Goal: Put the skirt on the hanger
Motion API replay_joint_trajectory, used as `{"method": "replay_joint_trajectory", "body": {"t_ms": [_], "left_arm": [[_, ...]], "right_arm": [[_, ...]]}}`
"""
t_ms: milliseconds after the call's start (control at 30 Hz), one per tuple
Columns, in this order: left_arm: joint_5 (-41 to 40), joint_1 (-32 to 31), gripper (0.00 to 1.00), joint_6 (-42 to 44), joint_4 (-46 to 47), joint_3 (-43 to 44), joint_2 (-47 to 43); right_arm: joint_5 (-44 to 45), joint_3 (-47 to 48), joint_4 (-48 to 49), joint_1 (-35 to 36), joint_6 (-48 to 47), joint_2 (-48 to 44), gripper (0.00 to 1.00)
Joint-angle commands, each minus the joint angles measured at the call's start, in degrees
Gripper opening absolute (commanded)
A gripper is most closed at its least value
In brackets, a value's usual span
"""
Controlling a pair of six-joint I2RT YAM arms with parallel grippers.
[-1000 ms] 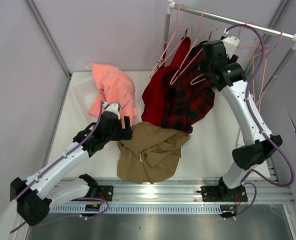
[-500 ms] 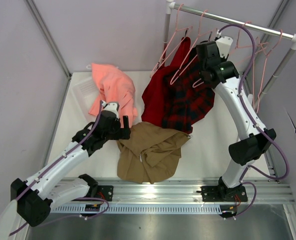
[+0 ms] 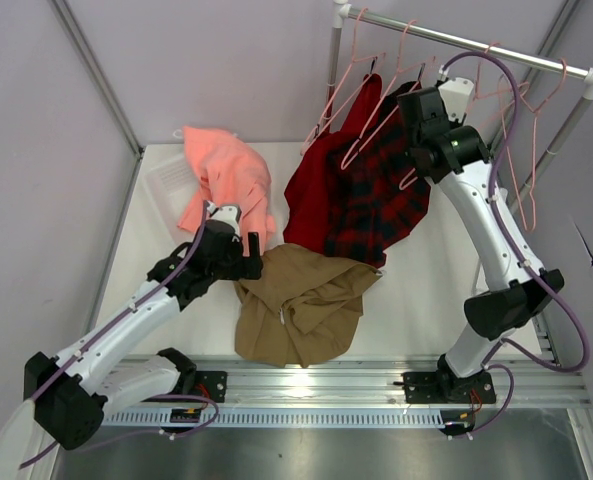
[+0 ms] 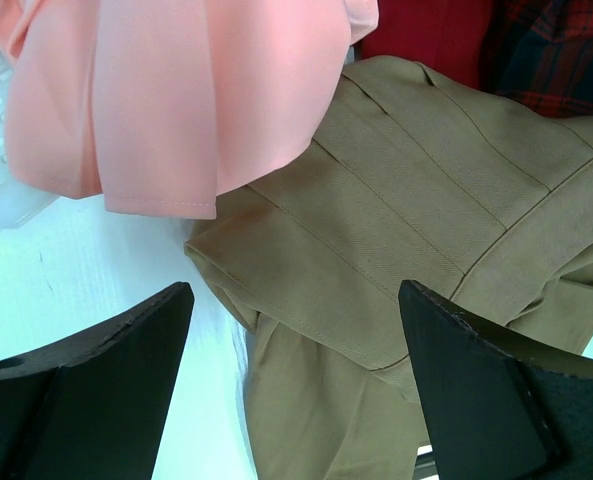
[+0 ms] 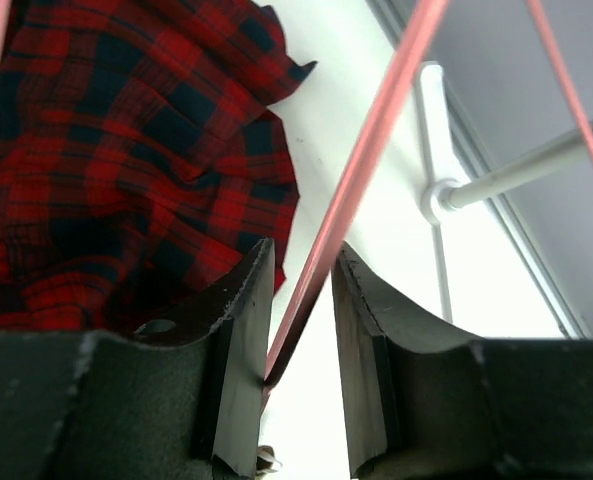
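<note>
The skirt (image 3: pixel 301 305) is lying crumpled on the table (image 3: pixel 426 290), near the middle, with its near hem reaching almost to the table's near edge. Its far edge is lying over the lower edge of the red-and-black plaid garment (image 3: pixel 381 205), and its far-left corner is sitting just beside the hem of the salmon-pink garment (image 3: pixel 231 185). Bare tabletop is showing to the left and right of it, with more on the right.

The left gripper (image 4: pixel 294 300) is hanging over that far-left corner with its fingers spread wide and gripping nothing. A pleated band of the skirt is lying between them. Whether they are touching the cloth cannot be told.

The right gripper (image 5: pixel 301 280) is reaching up at the rail (image 3: pixel 466 40), far right. A wire of the hanger (image 5: pixel 361 165) is passing through the narrow gap between its fingers. They are not pinching it.
</note>
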Motion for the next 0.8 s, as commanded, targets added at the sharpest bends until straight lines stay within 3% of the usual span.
{"method": "replay_joint_trajectory", "body": {"t_ms": [0,267,367,500,700,767], "left_arm": [[1.6,0.6,0.9,1.0,1.4,0.3,0.6],[1.6,0.6,0.9,1.2,1.4,0.5,1.0],[1.7,0.6,0.9,1.2,1.4,0.4,1.0],[1.7,0.6,0.9,1.0,1.3,0.6,0.8],[1.8,0.6,0.9,0.9,1.2,0.5,0.8],[2.0,0.6,0.9,0.9,1.2,0.7,1.0]], "right_arm": [[2.9,-0.9,-1.9,0.2,-0.1,-4.2,0.34],[2.2,-5.1,-0.3,-0.2,-2.0,-7.4,0.33],[0.7,-7.2,0.9,-0.1,-3.0,-8.3,0.17],[1.0,-8.5,1.3,0.2,-3.7,-8.7,0.18],[3.5,-7.0,0.9,1.7,-5.9,-8.7,0.0],[3.8,-5.0,0.9,2.1,-7.0,-8.8,0.0]]}}
